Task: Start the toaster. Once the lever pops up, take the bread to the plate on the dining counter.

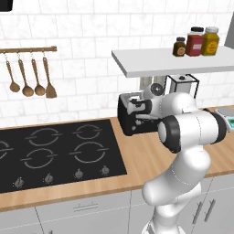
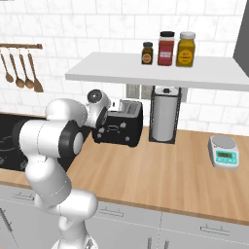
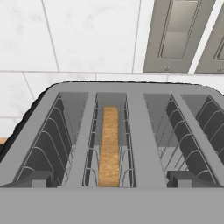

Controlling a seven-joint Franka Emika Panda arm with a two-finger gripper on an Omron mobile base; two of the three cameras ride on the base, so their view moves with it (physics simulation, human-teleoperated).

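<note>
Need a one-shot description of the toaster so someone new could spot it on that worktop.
Start at the wood worktop under the white wall shelf with three jars. Between the black hob and the paper towel roll in its black frame, against the tiled wall, sits the toaster. It is the only black box there with a grey slotted top, and a slice of bread stands in one slot.

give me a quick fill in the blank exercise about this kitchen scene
The bread stands in the toaster's ____ slot in the hand view.
The shelf holds ____ jars.
The wooden utensils hang above the ____.
The toaster is coloured ____.

Missing words: second-from-left; three; stove; black
</note>
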